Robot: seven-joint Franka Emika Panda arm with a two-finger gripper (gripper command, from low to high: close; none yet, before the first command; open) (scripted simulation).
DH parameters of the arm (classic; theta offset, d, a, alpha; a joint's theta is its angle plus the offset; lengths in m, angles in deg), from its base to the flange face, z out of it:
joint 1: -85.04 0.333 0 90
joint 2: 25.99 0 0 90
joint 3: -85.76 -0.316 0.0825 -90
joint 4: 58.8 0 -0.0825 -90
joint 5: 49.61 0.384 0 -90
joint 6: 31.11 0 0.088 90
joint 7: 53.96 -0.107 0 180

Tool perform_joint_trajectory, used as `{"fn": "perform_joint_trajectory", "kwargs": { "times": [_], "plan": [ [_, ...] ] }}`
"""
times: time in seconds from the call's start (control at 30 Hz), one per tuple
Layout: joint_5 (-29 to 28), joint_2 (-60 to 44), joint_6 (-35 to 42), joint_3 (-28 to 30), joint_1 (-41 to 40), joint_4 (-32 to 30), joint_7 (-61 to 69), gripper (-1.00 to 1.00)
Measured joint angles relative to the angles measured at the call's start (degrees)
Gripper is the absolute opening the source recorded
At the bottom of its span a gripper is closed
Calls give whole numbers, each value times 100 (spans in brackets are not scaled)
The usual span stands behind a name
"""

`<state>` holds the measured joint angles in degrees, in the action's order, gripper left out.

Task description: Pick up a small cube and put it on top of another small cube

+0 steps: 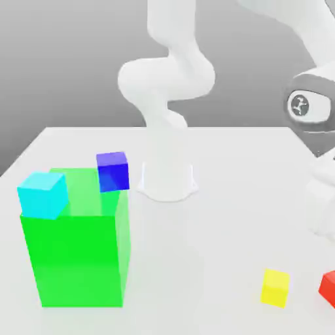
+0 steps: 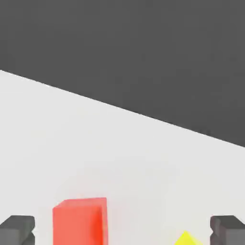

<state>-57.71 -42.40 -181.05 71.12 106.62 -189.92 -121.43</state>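
Fingers [image 2: 17, 228] are seen spread wide, gripping nothing. Red cube [image 2: 80, 222] is cut off beside yellow cube [image 1: 275, 287]; green block [image 1: 77, 255] stands well apart.

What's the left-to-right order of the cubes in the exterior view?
Cyan cube → blue cube → yellow cube → red cube, cut by the exterior view's right edge. The cyan one sits on the green block.
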Motion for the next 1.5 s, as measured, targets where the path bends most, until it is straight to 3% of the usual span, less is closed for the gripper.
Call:
{"fn": "perform_joint_trajectory", "kwargs": {
  "times": [0.2,0.23,0.5,0.67,1.0,1.5],
  "plan": [
    [-540,-1254,-727,383,546,190,-506,0],
    [-580,-1366,-812,430,585,215,-537,-100],
    [-509,-1207,-697,378,552,177,-487,-100],
    [-8,-224,18,160,154,-67,-155,-100],
    [890,1904,1454,879,-1206,-687,249,-100],
    [542,5028,3653,1964,-2923,-1606,-424,-100]
  ]
}}
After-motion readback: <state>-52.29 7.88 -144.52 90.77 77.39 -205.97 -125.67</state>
